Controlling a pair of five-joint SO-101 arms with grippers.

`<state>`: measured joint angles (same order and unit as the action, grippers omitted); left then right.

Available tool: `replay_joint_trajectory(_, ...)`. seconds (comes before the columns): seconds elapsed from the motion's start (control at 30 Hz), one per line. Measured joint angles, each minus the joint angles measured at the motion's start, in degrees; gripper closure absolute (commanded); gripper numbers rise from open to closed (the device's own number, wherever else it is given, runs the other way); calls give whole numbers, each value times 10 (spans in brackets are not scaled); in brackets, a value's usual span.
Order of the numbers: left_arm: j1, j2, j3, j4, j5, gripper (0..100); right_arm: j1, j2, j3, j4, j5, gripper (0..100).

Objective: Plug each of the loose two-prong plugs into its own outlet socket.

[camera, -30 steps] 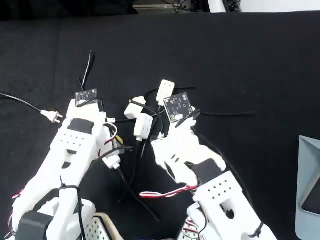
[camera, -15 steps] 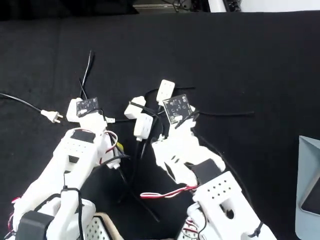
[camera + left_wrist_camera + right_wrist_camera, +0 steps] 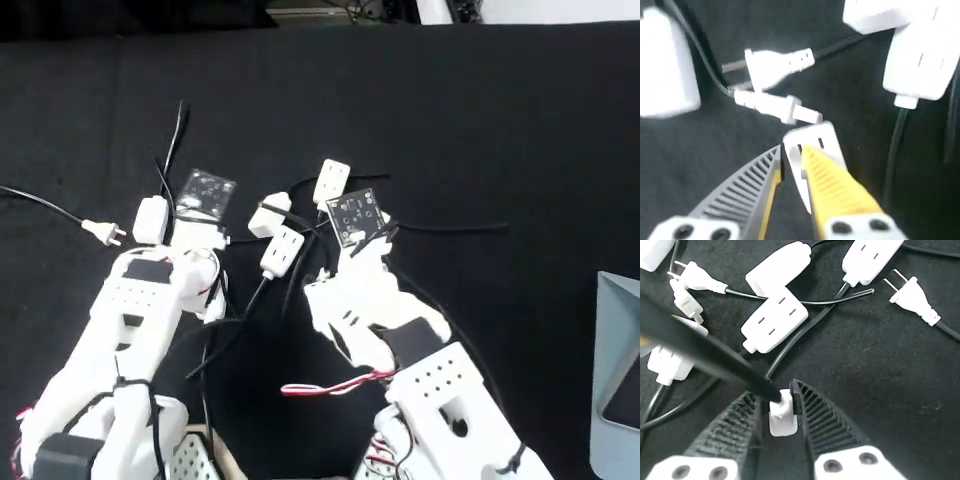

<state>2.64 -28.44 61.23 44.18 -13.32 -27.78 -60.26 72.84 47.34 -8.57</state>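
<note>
Where the two arms lean in over the black desk (image 3: 500, 120), the right gripper (image 3: 775, 392) is clamped on a white cord end (image 3: 782, 420). Both dark fingers press against its sides. A black cord (image 3: 700, 357) runs away from it, and I cannot see any prongs on it. The left gripper (image 3: 790, 152) is nearly shut just over a small socket (image 3: 815, 137), whose two slots show between the grey finger and the yellow one.

Just past the left gripper lies a slim plug (image 3: 767, 102), its metal tip almost touching the small socket. Close behind that is a two-prong plug (image 3: 777, 61), flat on the desk with its prongs bare. Off to one side sits a broad socket (image 3: 920, 55).

Ahead of the right gripper a multi-slot socket (image 3: 774, 320) rests across a cord, none of its slots filled. A longer socket (image 3: 780, 267) lies just beyond it, the two touching or nearly so. Farther on is a third socket (image 3: 870, 255), and near it a loose plug (image 3: 912, 296) lies with its prongs free.

From above, an outer plug (image 3: 100, 232) lies out by the left arm, unplugged, near a white block (image 3: 150, 218). Its cord trails off toward the edge of the desk.
</note>
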Motion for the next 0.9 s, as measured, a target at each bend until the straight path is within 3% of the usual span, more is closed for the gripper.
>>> replay_joint_trajectory(0.1,-4,2,-1,-26,-75,825,-1,0,0,0,0,985)
replay_joint_trajectory(0.23,-9,-2,-3,-15,-92,753,11,0,0,0,0,985)
replay_joint_trajectory(0.6,-5,7,-132,230,108,641,16,0,0,-1,0,985)
replay_joint_trajectory(0.73,-5,7,-144,262,163,635,16,0,0,-1,0,985)
replay_joint_trajectory(0.9,-4,7,-144,270,170,638,16,0,0,-1,0,985)
